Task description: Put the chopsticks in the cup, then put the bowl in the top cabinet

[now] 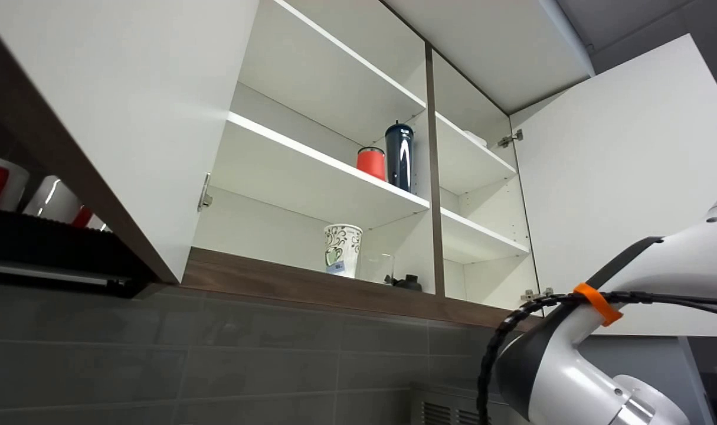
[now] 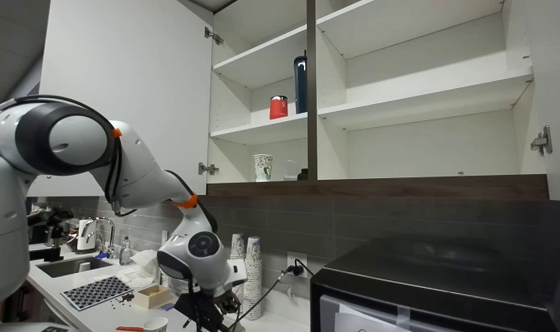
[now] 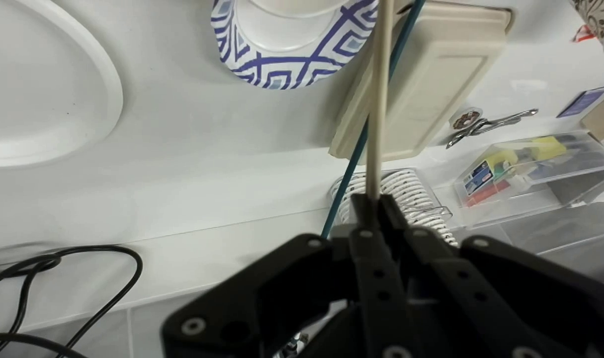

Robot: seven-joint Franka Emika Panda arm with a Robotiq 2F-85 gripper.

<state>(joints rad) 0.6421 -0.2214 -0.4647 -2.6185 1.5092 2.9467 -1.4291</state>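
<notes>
Clenched on the chopsticks (image 3: 379, 99), below a wide-open cabinet (image 2: 427, 188)

My pincer (image 3: 374, 203) is squeezed tight on the chopsticks; the wrist view shows them running away from me and out past the upper edge, so the far end is hidden. Whether I hold a single one or a pair, I cannot tell. A blue-green rod (image 3: 349, 174) crosses behind, and a tan case (image 3: 441, 94) lies beyond on the white counter (image 3: 192, 164).

The bowl (image 3: 277, 75), white with a blue-violet pattern, shows just beside the chopsticks in that view, cut off by the upper edge. A white plate (image 3: 43, 99) lies well apart from them, at the left.

In an exterior view a white cup (image 2: 156, 325) stands on the counter near my pincer, something red (image 2: 130, 328) beside it. My tips are too dark to make out there; two stacks of cups (image 2: 253, 286) stand behind.

In both exterior views the cabinet's doors (image 2: 132, 83) stand wide open. On the lower shelf (image 1: 311, 151) a red tumbler (image 1: 371, 163) is just beside a dark bottle (image 1: 400, 156). Below that shelf are a patterned cup (image 1: 342, 251), a clear cup (image 1: 377, 268) and a black thing (image 1: 408, 284) whose shape I cannot read.
</notes>
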